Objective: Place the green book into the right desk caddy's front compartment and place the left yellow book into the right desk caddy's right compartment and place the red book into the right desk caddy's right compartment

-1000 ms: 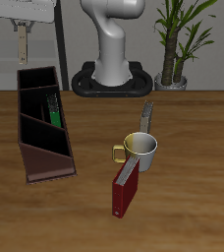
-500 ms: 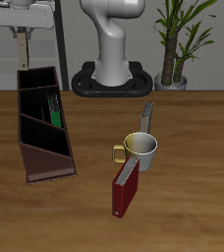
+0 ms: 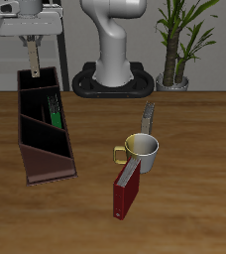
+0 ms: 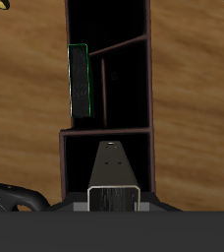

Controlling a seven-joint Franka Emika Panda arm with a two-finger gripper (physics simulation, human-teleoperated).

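Lowered since the earlier frames, the end effector (image 3: 32,62) is clamped on the left yellow book (image 3: 33,62), a thin olive slab held upright over the rearmost section of the desk caddy (image 3: 46,149), a dark maroon box with dividers. The green book (image 3: 56,109) is stood inside a middle section. Farther along the wooden bench (image 3: 184,189), the red book (image 3: 125,189) is stood beside a mug (image 3: 141,151).

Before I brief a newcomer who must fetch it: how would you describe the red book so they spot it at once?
Start at the cream mug with the yellow handle, near the middle of the wooden table. The red book stands upright right against it, on the side nearer the table's front edge. It is the only dark-red hardcover, showing a grey page edge on top.
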